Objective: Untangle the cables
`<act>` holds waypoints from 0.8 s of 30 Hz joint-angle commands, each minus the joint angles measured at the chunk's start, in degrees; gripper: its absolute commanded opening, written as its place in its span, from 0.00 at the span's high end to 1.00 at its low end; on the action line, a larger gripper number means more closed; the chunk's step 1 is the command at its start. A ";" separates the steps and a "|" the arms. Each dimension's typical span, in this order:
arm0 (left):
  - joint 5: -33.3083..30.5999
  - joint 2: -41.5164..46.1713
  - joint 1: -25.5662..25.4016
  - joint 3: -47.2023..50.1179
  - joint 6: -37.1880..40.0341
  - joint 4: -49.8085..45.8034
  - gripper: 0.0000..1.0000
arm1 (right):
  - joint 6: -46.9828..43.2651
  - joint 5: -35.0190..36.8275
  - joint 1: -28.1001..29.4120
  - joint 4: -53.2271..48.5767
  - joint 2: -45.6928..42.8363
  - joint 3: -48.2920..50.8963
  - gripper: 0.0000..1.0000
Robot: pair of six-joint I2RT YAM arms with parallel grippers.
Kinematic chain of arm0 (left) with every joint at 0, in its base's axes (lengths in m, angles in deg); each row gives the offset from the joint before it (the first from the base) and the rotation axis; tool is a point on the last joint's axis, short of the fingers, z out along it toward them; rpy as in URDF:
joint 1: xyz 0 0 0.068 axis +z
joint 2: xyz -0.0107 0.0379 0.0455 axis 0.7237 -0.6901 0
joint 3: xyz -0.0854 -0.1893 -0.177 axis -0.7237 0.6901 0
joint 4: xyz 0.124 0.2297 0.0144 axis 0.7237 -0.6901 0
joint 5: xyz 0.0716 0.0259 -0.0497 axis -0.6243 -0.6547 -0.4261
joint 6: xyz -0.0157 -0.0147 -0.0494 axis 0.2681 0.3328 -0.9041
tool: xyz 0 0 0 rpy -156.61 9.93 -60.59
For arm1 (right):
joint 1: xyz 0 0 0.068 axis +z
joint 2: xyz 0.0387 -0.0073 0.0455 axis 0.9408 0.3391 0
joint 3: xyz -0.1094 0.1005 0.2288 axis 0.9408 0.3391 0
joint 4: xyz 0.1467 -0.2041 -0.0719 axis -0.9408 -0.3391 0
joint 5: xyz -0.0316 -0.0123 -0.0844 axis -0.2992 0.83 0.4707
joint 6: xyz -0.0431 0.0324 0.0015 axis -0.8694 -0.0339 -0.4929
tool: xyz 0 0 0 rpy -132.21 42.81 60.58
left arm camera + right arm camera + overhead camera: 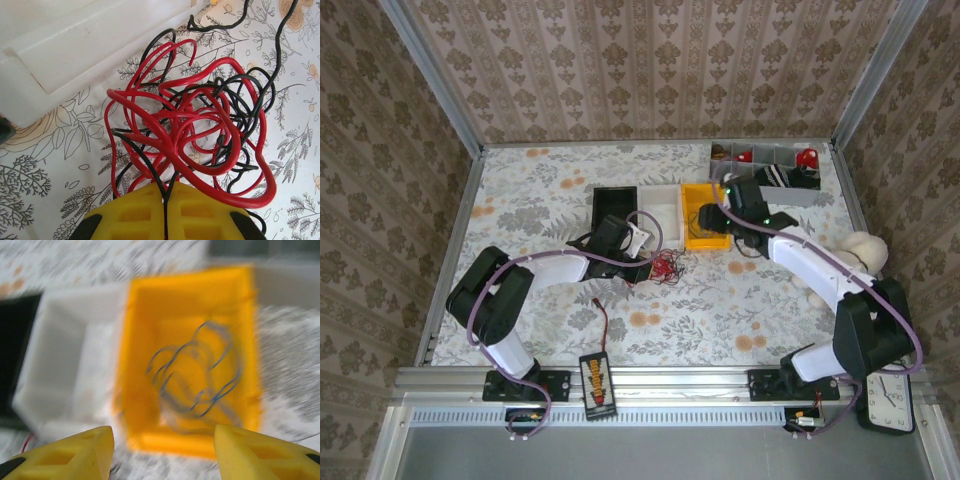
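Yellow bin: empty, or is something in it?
Not empty: thin bluish wire lies looped inside the yellow bin.

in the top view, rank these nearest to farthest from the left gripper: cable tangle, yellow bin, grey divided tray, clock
From the left gripper:
1. cable tangle, right at its fingertips, pinched between them
2. yellow bin, just behind and to the right
3. grey divided tray, at the back right of the table
4. clock, at the near right corner, beside the right arm's base
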 commanded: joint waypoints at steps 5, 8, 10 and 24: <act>1.34 -1.14 -0.64 -1.76 1.53 -1.77 1.00 | 0.05 -10.06 7.24 2.09 1.74 6.32 0.48; 1.04 -0.97 -0.95 -2.02 1.79 -2.38 1.00 | 0.27 -9.25 7.20 2.58 4.27 5.58 0.50; 0.71 -0.70 -1.18 -1.94 1.89 -2.52 1.00 | 0.50 -9.56 6.95 2.88 5.80 4.93 0.50; -0.05 -0.10 -1.63 -1.23 3.03 -3.27 1.00 | 2.04 -12.44 5.98 5.41 13.27 1.32 0.71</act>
